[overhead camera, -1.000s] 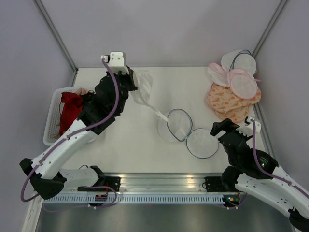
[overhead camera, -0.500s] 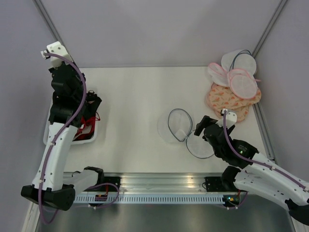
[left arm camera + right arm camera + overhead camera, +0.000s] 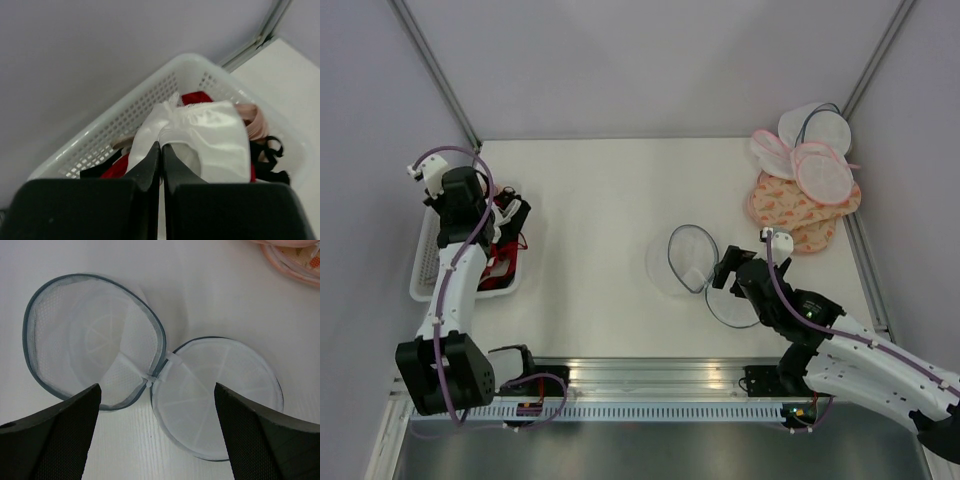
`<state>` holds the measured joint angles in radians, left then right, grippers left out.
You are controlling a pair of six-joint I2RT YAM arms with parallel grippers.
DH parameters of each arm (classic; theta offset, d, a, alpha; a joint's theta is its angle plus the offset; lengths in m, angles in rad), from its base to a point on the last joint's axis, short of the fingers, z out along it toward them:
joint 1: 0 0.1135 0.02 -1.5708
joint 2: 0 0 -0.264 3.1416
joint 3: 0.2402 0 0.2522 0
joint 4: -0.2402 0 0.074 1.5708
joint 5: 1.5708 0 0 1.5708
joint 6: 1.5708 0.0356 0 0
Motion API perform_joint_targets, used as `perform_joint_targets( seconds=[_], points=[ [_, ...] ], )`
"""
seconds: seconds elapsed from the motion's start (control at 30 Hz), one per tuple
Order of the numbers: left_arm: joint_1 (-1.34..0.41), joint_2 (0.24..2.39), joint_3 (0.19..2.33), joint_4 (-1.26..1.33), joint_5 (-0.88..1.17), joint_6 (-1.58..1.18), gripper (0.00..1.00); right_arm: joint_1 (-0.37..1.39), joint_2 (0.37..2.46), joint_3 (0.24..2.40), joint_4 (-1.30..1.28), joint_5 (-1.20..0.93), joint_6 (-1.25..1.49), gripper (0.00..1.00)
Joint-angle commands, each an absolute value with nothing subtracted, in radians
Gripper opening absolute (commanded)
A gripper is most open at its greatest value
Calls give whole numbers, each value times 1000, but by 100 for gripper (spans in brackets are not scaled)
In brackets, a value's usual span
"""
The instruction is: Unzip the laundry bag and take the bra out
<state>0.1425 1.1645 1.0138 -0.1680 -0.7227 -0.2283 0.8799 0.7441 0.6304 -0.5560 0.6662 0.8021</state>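
The laundry bag [image 3: 692,258] lies unzipped on the table, its two grey-rimmed white mesh halves spread flat side by side and nothing showing inside. Both halves show in the right wrist view [image 3: 95,340]. My right gripper [image 3: 730,268] is open and empty just above the hinge between the halves [image 3: 157,390]. My left gripper [image 3: 512,215] is at the far left over a white perforated basket [image 3: 423,275]. It is shut [image 3: 161,150] on the white satin bra [image 3: 210,135], which drapes from the fingertips onto the clothes in the basket [image 3: 150,92].
The basket also holds red [image 3: 197,96], black [image 3: 270,150] and pink [image 3: 255,122] garments. A pile of pink-rimmed round bags and peach patterned bags [image 3: 805,185] sits at the back right. A metal rail [image 3: 650,385] runs along the front edge. Walls close in left and right.
My left arm swung the white bra from the table's back middle to the left basket and lowered it. My right gripper moved in over the open bag.
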Motion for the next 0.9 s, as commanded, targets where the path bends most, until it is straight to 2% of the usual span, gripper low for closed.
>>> perform_joint_targets(
  seconds=[0.0,0.33,0.37,0.4,0.47,0.5,0.57,0.6,0.63,0.73,0.87],
  points=[
    [170,1203,974,-175,-719,-394,2,882,703,608,-537,644,793,98],
    [178,1347,963,-331,-646,-523,4,881,678,609,-537,637,792,98],
    [176,1345,965,-343,-640,-540,9,882,678,606,-535,635,788,98],
    [178,1330,968,-354,-614,-558,21,882,680,606,-537,635,788,98],
    [176,1292,979,-382,-607,-586,32,882,678,606,-540,629,781,98],
    [176,1226,980,-391,-601,-609,47,881,672,604,-540,626,779,98],
    [175,1151,976,-393,-589,-627,67,881,666,597,-538,624,776,98],
    [173,1114,970,-391,-571,-646,89,881,660,594,-534,624,778,98],
    [173,1045,969,-396,-558,-650,98,881,658,586,-532,621,779,98],
    [167,916,968,-405,-493,-664,100,881,660,583,-528,617,778,98],
    [120,804,963,-413,-285,-632,100,881,663,597,-546,650,808,98]
  ],
)
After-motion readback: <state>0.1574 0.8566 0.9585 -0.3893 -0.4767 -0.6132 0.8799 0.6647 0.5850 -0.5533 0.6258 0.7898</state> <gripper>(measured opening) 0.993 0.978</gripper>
